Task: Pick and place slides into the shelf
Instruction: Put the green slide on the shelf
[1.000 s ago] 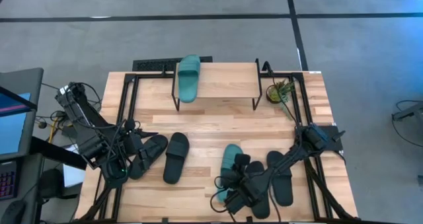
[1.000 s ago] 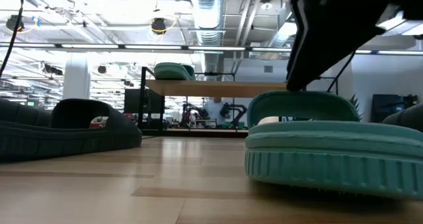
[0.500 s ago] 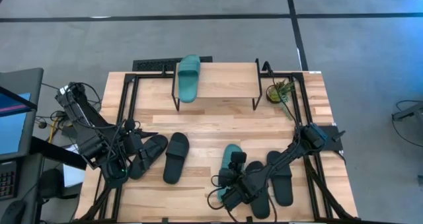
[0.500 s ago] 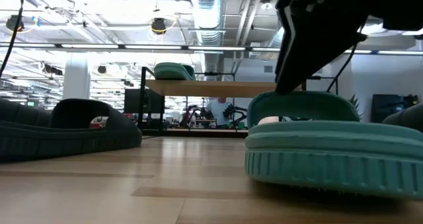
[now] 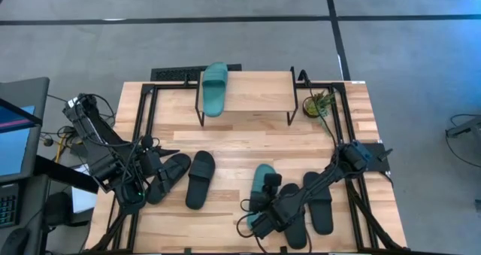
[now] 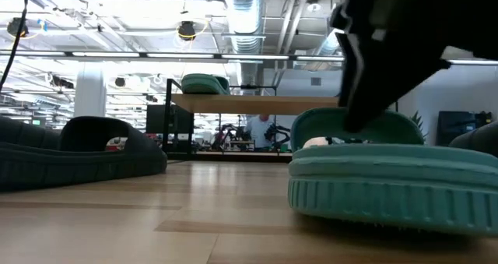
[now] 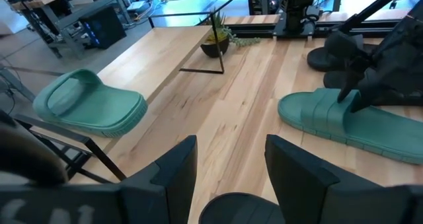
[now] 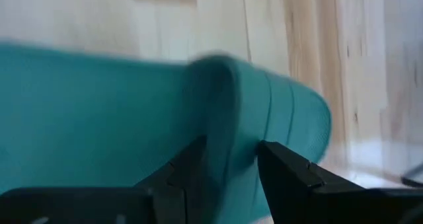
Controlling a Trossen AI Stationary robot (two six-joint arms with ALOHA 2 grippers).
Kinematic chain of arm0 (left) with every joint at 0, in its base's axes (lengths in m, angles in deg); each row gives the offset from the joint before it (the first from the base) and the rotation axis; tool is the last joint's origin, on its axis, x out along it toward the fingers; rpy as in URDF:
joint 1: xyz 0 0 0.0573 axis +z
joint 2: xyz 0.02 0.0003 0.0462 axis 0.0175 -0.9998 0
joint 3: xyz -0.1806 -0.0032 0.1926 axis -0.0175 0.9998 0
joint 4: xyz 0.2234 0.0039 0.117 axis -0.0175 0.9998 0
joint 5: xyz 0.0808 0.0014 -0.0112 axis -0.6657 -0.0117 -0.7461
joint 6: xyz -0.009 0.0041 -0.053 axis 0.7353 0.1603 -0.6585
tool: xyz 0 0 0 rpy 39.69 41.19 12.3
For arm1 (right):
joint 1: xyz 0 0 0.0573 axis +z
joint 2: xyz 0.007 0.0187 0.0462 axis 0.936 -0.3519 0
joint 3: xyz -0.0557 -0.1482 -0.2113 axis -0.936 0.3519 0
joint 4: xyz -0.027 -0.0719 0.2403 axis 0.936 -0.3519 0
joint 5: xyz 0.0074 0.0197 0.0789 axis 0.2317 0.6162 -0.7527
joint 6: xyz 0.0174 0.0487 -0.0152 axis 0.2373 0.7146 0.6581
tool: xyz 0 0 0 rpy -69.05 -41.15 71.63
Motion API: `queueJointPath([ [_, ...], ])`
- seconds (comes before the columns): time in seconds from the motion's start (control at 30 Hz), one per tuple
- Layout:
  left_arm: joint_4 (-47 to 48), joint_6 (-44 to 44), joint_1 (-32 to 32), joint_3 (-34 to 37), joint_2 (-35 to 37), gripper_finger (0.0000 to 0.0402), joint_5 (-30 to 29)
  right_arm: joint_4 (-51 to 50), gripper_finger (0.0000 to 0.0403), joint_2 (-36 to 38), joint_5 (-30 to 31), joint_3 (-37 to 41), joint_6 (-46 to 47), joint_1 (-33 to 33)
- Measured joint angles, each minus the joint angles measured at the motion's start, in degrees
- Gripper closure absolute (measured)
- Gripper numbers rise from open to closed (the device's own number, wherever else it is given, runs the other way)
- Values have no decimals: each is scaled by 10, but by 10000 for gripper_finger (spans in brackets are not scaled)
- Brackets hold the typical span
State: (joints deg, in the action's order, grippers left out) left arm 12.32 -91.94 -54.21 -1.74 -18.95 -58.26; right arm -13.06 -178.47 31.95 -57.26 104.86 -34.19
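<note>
One teal slide (image 5: 214, 89) lies on the shelf (image 5: 255, 93) at the table's far side. A second teal slide (image 5: 261, 172) lies flat on the table at the near right. My right gripper (image 8: 228, 168) is open and comes down on it from above, its fingers on either side of the strap's edge (image 8: 218, 98). Two black slides (image 5: 200, 178) lie at the near left. My left gripper (image 7: 228, 164) waits open above the left one (image 5: 169, 176). Two more black slides (image 5: 319, 202) lie beside the right arm. My right gripper straddles the edge of the teal slide's strap (image 7: 344, 102) from above, slanting down, one finger on each side of it. I cannot tell whether the fingers touch it. The slide rests flat on the table on its sole (image 6: 389, 194).
A small potted plant (image 5: 319, 104) stands at the shelf's right end. The shelf board to the right of the teal slide is bare wood (image 7: 165, 49). Bare tabletop (image 5: 248, 142) lies between the shelf and the slides.
My right gripper has sunk onto the teal slide's strap, with the gap between its fingers unchanged. The slide has stayed flat on the table.
</note>
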Motion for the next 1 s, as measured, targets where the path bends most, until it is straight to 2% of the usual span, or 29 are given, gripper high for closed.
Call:
queueJointPath([
  [0.4, 1, 0, 0, 0, 0, 234, 0, -43, 286, -7, 16, 1, 77, -4],
  [0.5, 1, 0, 0, 0, 0, 234, 0, -47, 312, -7, 17, 1, 78, -4],
  [0.67, 2, 0, 0, 0, 0, 234, 0, -43, 389, -7, 22, 1, 78, -4],
  [1.0, 7, 0, 0, 0, 0, 234, -1, -43, 396, -3, 32, -1, 115, -3],
])
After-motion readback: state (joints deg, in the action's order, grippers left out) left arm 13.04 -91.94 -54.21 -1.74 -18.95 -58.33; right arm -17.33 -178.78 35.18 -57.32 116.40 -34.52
